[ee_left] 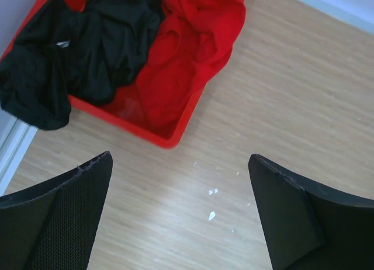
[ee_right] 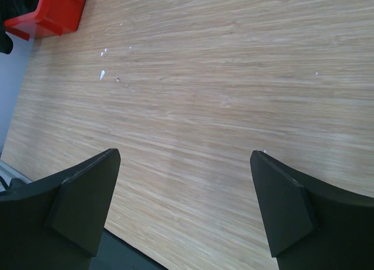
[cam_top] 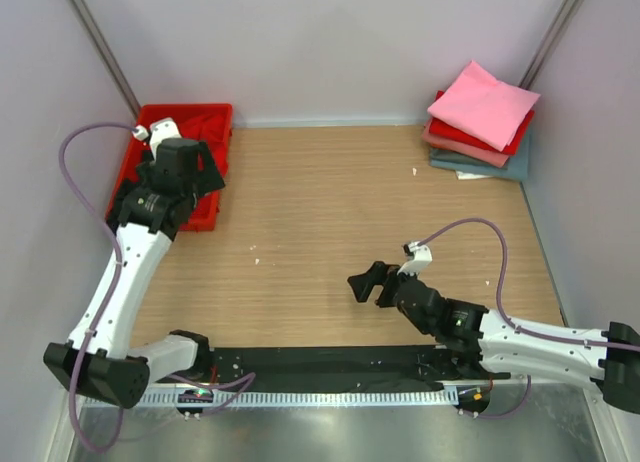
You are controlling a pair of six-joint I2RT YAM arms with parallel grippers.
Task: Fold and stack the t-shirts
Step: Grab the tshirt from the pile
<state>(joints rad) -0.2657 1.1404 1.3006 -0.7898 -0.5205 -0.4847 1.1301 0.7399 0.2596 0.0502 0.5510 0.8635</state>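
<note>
A bright red t-shirt (ee_left: 187, 54) and a black t-shirt (ee_left: 76, 54) lie crumpled in the red plastic tray (ee_left: 166, 140) at the table's far left (cam_top: 215, 117). A stack of folded t-shirts (cam_top: 482, 122), pink on top (cam_top: 482, 104), then red, salmon and grey-blue, sits at the far right. My left gripper (ee_left: 181, 211) is open and empty, above the table just short of the tray's near corner. In the top view the left gripper's head (cam_top: 172, 177) hangs over the tray. My right gripper (ee_right: 184, 206) is open and empty, low over bare wood near the front (cam_top: 372, 282).
The wooden table (cam_top: 330, 212) has small white specks (ee_left: 211, 203) near the tray. A black strip (cam_top: 320, 367) and a metal rail run along the near edge. Grey walls close in the left, back and right sides.
</note>
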